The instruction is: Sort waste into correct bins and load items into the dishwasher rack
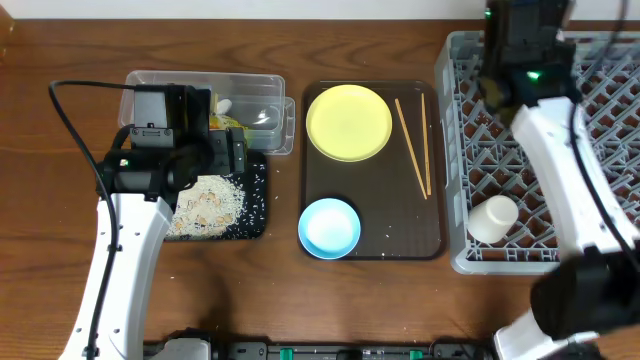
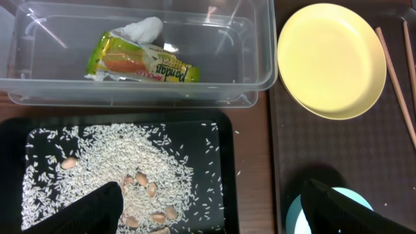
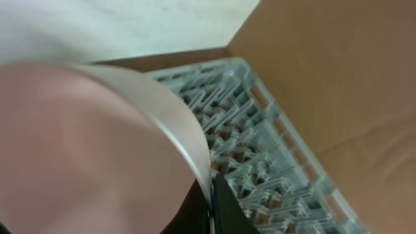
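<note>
The left hand (image 2: 209,188) is hanging released, its two dark fingers (image 2: 97,209) spread wide above the far edge of the shallow glossy black rectangular tray (image 2: 218,218) and gripping nothing. Loose whitish rice-like grains (image 2: 110,156) are lying scattered across that tray, with a few tan nut-like pieces among them. Just behind it the clear plastic rectangular tub (image 2: 260,39) is sitting on the wooden counter (image 1: 60,40), holding the green-and-orange crinkled wrapper (image 2: 140,62) with the white crumpled scrap (image 2: 143,29) touching its far end.

Beside the tub and tray, the flat dark brown serving tray (image 1: 375,200) is carrying the round yellow plate (image 2: 328,58) at its far end, the light blue bowl (image 1: 329,227) at its near left corner, and the two thin wooden chopsticks (image 1: 412,145) lying apart along its right side.

The right hand (image 3: 209,211) is clenching the rim of the white bowl (image 3: 84,143), one dark finger on each side of the wall. It is holding the bowl tilted above the far part of the large square grey plastic lattice rack (image 3: 260,149). The arm is hiding the bowl from overhead. The small white cup (image 1: 493,218) is resting inside the rack near its front left corner; whether it is standing upright cannot be told.
</note>
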Controlling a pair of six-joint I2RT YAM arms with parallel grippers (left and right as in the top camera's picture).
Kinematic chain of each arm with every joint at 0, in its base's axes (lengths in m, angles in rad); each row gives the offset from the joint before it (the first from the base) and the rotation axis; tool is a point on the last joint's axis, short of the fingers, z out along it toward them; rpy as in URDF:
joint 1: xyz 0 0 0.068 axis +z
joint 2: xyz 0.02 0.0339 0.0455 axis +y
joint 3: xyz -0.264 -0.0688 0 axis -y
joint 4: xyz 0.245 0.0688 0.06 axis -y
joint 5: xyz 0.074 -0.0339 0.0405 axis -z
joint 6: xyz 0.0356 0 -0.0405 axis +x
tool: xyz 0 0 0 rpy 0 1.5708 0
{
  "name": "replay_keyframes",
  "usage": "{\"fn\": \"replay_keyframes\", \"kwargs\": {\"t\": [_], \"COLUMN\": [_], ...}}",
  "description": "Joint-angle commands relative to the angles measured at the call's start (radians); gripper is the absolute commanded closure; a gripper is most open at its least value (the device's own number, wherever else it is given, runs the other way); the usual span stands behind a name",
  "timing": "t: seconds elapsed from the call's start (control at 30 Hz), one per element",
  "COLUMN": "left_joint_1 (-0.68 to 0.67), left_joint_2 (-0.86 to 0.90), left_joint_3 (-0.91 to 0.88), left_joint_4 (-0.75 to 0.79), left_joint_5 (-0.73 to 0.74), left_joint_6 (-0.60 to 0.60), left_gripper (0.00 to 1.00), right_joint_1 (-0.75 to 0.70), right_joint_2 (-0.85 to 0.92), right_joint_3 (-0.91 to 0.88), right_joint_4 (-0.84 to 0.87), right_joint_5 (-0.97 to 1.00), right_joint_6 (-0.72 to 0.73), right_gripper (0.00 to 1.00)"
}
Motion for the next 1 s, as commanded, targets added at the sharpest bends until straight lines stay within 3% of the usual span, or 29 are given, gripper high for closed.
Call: {"fn": "replay_keyframes", "kwargs": {"t": [0.0,0.3,0.87,0.97], "left_joint_1": [0.004,0.004,0.004,0.004], "left_joint_2": [0.003,0.003,0.003,0.003], "left_joint_3": [0.027,0.027,0.027,0.027], "left_joint_4": [-0.003,-0.003,-0.003,-0.003], "left_joint_5": [-0.006,-0.006,-0.006,-0.006], "left_joint_6": [0.005,0.005,0.005,0.005], "left_gripper": [0.1,0.1,0.09,0.09], "right_joint_1": [-0.003,0.012,0.105,0.12], "right_joint_2": [0.082,0.285,0.387,0.387], "right_joint_3": [-0.008,-0.008,-0.008,-0.008], "right_joint_4": [0.106,0.394,0.421,0.416], "right_joint_5": [0.143,0.278,0.295,0.326], "right_joint_6": [-0.259,-0.55,-0.55,-0.55], "right_gripper": [0.99,0.99,0.99,0.78]}}
